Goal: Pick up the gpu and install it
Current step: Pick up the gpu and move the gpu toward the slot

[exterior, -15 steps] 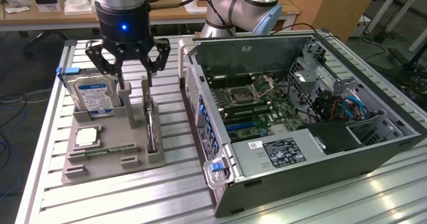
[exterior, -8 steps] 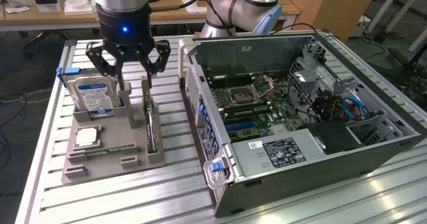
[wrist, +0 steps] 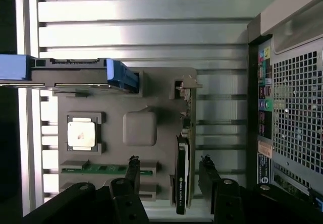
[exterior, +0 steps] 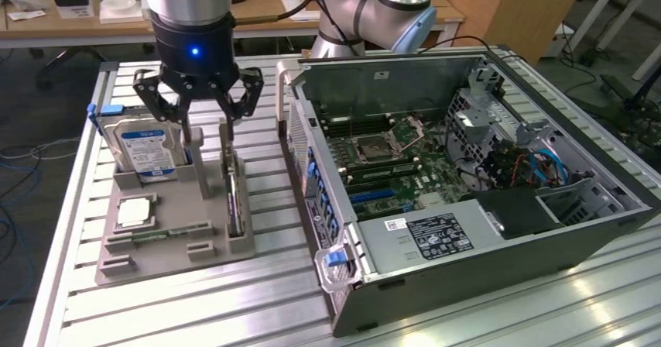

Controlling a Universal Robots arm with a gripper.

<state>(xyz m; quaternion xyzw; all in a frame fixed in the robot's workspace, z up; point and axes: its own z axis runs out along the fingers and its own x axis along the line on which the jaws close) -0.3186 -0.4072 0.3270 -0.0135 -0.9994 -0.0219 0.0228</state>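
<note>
Gpu (exterior: 235, 204) stands on its long edge in a slot along one side of a grey holder tray, on the side nearest the computer. Its pale metal bracket is at the far end of the tray, and it has not been lifted.

The table (exterior: 155, 316) is slatted aluminium and carries everything. The open computer case (exterior: 496, 277) lies on its side towards the exterior view's right, its motherboard facing up. The grey tray (exterior: 181, 207) sits just beside it on the exterior view's left.

The robot's hand (exterior: 207, 118) hangs above the far half of the tray with its jaws spread wide and nothing between them. From the wrist view the two fingers (wrist: 132, 171) sit either side of the gpu's line, clear of the card.

A silver hard drive (exterior: 145, 149) with a blue-and-white label stands upright in the tray's far corner. A square processor chip (exterior: 135, 211) lies flat in front of it. A narrow green memory stick (exterior: 155, 235) lies nearer still.
</note>
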